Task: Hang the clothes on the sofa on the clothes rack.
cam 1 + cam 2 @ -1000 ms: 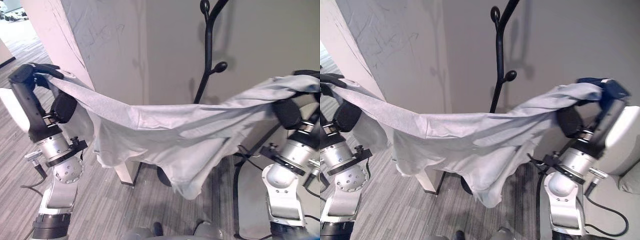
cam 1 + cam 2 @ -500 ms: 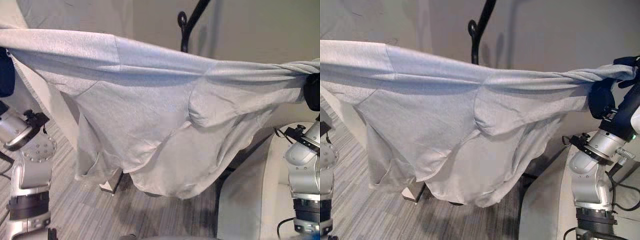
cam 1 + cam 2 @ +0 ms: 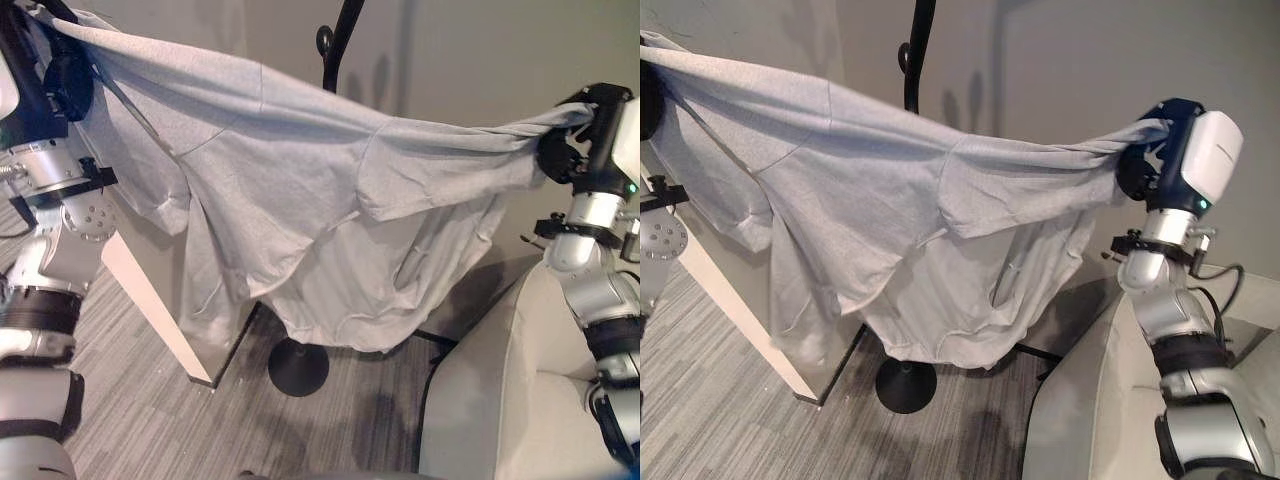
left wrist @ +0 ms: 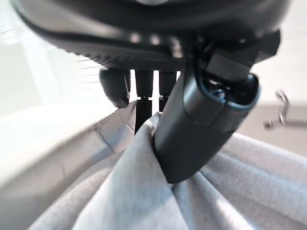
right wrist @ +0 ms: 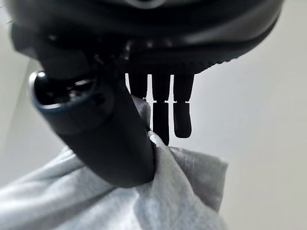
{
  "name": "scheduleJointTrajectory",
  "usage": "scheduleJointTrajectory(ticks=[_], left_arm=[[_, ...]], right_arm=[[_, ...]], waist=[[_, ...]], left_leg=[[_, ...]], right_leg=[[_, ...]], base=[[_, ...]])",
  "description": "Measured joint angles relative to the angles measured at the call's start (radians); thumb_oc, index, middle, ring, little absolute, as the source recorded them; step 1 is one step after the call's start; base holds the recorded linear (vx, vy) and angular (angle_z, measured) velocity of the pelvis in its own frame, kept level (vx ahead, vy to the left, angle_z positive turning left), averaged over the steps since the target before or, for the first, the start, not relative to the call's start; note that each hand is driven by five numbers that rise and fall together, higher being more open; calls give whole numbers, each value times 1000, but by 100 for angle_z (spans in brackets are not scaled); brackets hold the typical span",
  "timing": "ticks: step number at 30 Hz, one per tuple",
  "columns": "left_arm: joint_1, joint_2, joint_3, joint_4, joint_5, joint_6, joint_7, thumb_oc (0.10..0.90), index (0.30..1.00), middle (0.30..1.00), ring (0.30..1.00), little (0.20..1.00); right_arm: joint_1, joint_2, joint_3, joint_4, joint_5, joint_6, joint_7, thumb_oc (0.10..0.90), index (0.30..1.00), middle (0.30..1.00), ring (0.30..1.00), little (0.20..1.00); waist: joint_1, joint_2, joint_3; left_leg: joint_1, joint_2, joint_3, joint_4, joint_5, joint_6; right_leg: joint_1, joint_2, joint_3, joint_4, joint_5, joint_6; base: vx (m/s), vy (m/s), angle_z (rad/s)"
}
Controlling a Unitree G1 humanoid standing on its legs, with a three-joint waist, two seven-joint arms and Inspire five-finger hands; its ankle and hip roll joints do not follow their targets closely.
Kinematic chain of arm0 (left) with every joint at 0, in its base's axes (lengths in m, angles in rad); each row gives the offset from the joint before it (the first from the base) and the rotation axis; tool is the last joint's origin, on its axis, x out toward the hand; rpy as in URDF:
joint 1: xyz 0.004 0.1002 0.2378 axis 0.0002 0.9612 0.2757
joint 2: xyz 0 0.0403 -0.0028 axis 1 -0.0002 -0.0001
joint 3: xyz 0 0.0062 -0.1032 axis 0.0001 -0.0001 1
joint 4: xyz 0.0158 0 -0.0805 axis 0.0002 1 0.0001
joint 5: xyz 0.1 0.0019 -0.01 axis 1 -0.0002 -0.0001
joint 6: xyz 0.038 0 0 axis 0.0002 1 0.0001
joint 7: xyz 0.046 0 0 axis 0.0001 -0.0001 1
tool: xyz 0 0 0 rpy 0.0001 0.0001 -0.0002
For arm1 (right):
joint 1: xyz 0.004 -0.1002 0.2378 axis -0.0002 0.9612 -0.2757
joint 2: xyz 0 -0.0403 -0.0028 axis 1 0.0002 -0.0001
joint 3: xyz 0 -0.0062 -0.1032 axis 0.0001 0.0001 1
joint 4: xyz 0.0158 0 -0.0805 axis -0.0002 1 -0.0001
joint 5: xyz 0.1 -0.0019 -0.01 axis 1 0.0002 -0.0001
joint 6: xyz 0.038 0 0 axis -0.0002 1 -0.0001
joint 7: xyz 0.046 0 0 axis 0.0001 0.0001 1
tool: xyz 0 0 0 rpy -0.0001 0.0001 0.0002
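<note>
Grey cloth is pinched in both raised hands. At the upper left of the left eye view the left hand [image 3: 50,75] grips one end of a light grey T-shirt [image 3: 300,210]; its own wrist view shows the thumb pressed down on a bunched fold against the fingers [image 4: 144,103]. At the right edge of the same view the right hand [image 3: 580,125] clamps the other end, which is twisted into a rope-like bunch; the right wrist view shows the thumb bearing on the cloth with the fingers [image 5: 160,108] behind it.

Between the two hands the T-shirt is stretched across the upper half of the frame in a sagging line, higher on the left than on the right. Its body hangs down in loose folds through the middle, the lowest edge reaching to just above the round black base [image 3: 298,368] of the coat rack [image 3: 335,50]. The rack's black pole rises behind the shirt at the top centre, with a curled hook beside it.

A white panel [image 3: 150,300] stands at lower left, partly behind the hanging cloth. A pale sofa [image 3: 500,400] fills the lower right corner, on grey striped carpet [image 3: 150,420].
</note>
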Motion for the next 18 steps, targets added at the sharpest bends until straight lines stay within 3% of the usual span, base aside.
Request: scheduleJointTrajectory(ticks=[3,4,6,12,18], left_arm=[[-130,9,-168,157,3,-4,7,400,300,300,300,300],[-148,12,-181,168,-1,0,-23,400,300,300,300,300],[-157,12,-182,188,-4,0,-45,400,300,300,300,300],[-146,12,-181,220,1,5,-75,400,300,300,300,300],[55,-92,-82,225,51,17,-131,400,300,300,300,300]], right_arm=[[-127,-44,140,125,23,-14,11,400,300,300,300,300],[-156,-58,152,130,23,-18,22,400,300,300,300,300],[-185,-74,170,131,23,-20,24,400,300,300,300,300],[-155,-78,176,142,19,-21,49,400,300,300,300,300],[64,-66,168,138,2,-38,110,400,300,300,300,300]], waist=[[15,13,-3],[14,19,-5],[9,30,-7],[-7,44,-19],[-7,85,-56]], left_leg=[[-13,15,1,-3,6,-6],[-29,25,12,-2,14,-7],[-37,42,49,-2,29,-10],[-33,46,54,-16,44,-10],[-33,56,83,-31,48,-13]], right_leg=[[-8,9,-13,14,-9,-12],[-26,11,-22,26,-12,-16],[-38,13,-28,35,-13,-21],[-44,16,-29,46,-15,-24],[-42,16,-45,48,-23,-34]], base=[[28,-19,13],[44,-19,18],[47,-27,9],[3,-11,0],[-18,-2,7]])
